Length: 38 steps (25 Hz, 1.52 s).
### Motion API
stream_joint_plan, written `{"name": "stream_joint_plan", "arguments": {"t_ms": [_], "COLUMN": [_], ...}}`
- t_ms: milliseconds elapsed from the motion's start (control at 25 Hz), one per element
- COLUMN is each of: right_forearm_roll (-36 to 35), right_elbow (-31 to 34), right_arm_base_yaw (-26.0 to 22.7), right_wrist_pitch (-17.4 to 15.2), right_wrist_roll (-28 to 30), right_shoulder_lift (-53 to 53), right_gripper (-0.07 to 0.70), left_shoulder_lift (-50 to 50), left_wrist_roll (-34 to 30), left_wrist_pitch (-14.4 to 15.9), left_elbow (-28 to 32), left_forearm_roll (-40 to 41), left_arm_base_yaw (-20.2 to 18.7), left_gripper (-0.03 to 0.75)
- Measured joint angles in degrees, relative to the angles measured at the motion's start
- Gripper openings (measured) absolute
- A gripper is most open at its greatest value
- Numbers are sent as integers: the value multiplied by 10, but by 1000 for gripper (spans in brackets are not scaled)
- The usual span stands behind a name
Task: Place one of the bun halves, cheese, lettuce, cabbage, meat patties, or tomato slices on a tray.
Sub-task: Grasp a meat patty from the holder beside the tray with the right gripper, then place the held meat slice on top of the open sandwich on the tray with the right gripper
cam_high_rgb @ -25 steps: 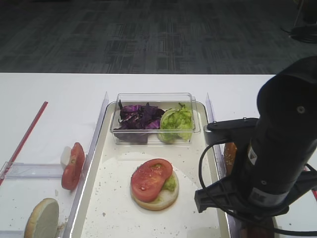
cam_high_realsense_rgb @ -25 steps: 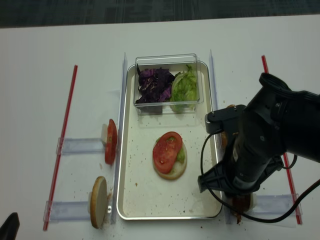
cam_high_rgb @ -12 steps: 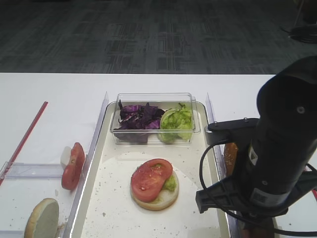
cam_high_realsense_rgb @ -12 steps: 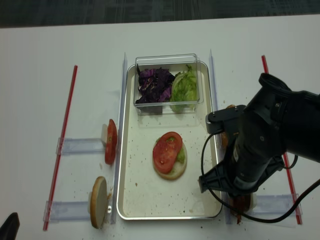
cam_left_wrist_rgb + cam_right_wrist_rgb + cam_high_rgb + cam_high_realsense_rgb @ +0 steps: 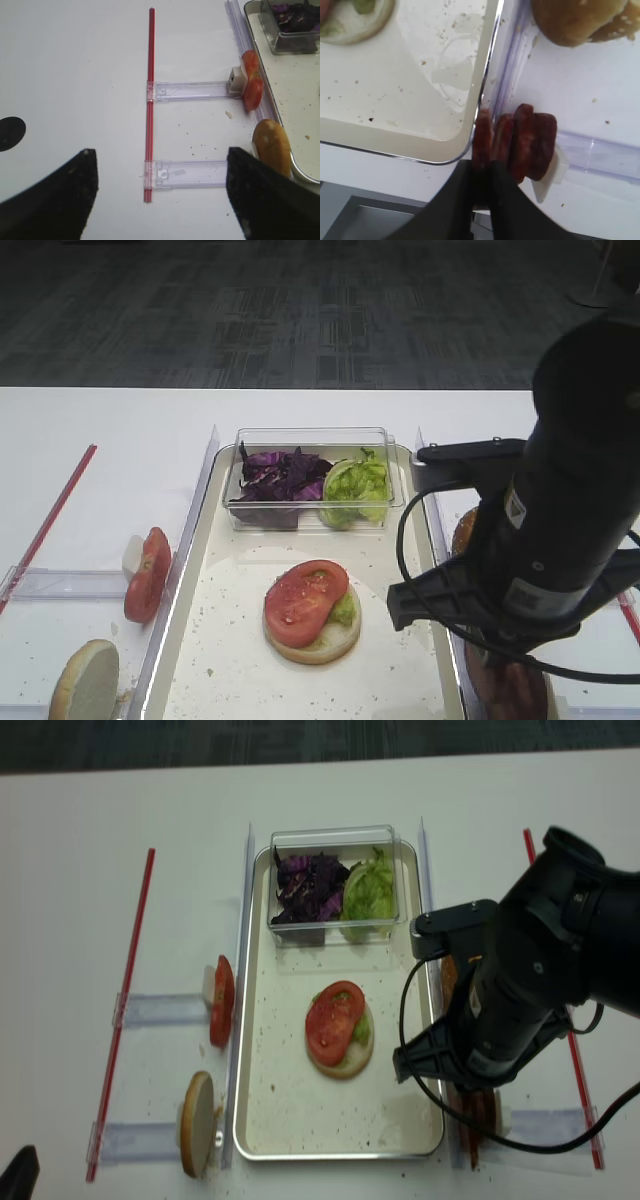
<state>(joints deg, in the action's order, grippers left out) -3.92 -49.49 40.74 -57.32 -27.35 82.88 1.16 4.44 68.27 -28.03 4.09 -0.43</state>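
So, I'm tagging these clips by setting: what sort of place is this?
Probably a lab or office test bench, not a kitchen: a plain white table with red marker strips, grey office carpet behind, and burger ingredients staged around a tray.

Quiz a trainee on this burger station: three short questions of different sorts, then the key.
1. True or false: the right gripper has its fingers shut on the patty nearest the tray.
2. What lies on top of the bun half in the tray?
A. cabbage only
B. lettuce and a tomato slice
C. a patty
3. Fill in: the cabbage and loose lettuce sit in a clear ____ at the tray's far end.

Key: 1 true; 2 B, lettuce under a tomato slice; 3 box.
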Motion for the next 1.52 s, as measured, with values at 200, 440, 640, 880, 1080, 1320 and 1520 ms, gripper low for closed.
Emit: {"name": "stream_joint_plan", "arguments": {"t_ms": [200,440,640,880,1080,1320,1520], "right_forearm_roll": [6,8,9,9,17,27,26], "right_elbow": [-10,-12,-12,-12,-18,-66,-90], "right_arm_base_yaw": [0,0,0,0,0,-8,-44], "right_wrist_pitch": [-17,-20,-20,-20,-22,-38,-63], "right_wrist_roll": [0,0,0,0,0,2,23], "right_shoulder_lift": [-1,-1,-1,-1,-1,4,10], "right_gripper": [119,119,119,119,119,119,119], "left_shoulder_lift": [0,0,0,0,0,0,0], "left_wrist_roll": [0,0,0,0,0,0,0], "left_wrist_pitch": [0,0,0,0,-1,-1,-1], "left_elbow": [0,0,0,0,0,0,0], "left_forearm_roll": [0,0,0,0,0,0,0], "left_arm_base_yaw": [0,0,0,0,0,0,0], "left_gripper": [493,493,493,493,493,493,493]}}
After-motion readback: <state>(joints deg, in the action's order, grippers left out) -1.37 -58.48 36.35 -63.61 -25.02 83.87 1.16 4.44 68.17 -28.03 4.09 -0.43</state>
